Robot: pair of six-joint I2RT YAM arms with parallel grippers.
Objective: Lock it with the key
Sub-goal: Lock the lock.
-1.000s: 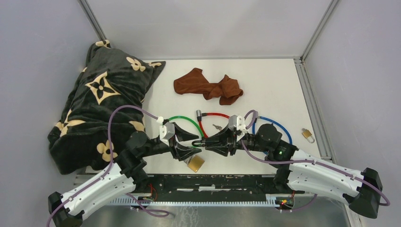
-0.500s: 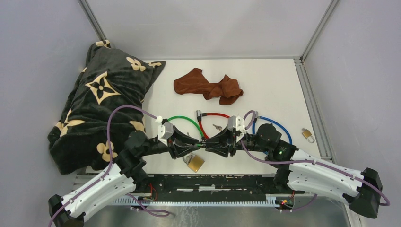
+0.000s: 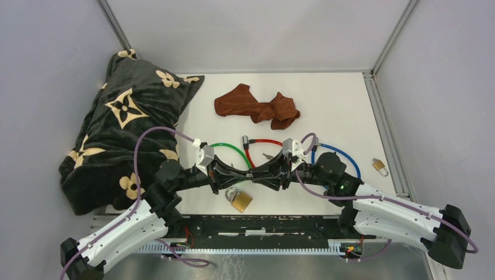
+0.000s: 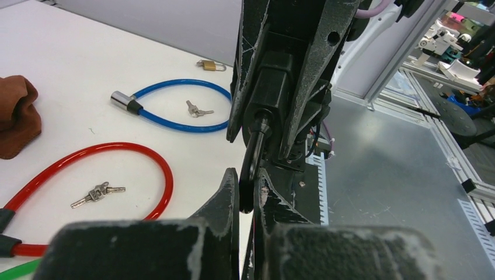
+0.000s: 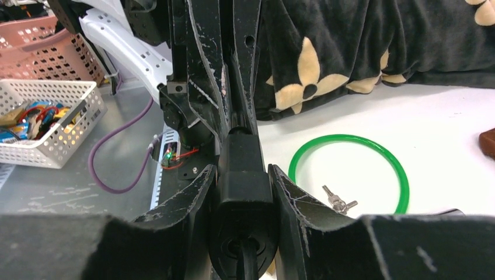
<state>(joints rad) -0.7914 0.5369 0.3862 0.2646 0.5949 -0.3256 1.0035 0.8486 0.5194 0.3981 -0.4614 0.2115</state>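
Observation:
My two grippers meet tip to tip near the table's front middle. The right gripper (image 3: 264, 173) (image 5: 242, 178) is shut on a black lock body (image 5: 242, 169) (image 4: 274, 93), its shackle end facing the left arm. A black-headed key (image 4: 250, 169) sticks out of that lock. The left gripper (image 3: 242, 173) (image 4: 248, 184) is shut on the lock's shackle, with its fingers (image 4: 229, 198) pressed flat on both sides. In the top view the lock and key are hidden between the fingers.
On the table lie a green cable loop (image 3: 230, 153), a red cable lock (image 3: 257, 146), a blue one (image 3: 338, 154), loose keys (image 3: 267, 156), a brass padlock (image 3: 240, 200) and a small padlock (image 3: 380, 167). There is a brown cloth (image 3: 257, 107) at the back and a dark flowered blanket (image 3: 122, 128) at the left.
The left gripper has gone from open to shut on the lock's shackle. Both grippers have hardly moved, staying tip to tip.

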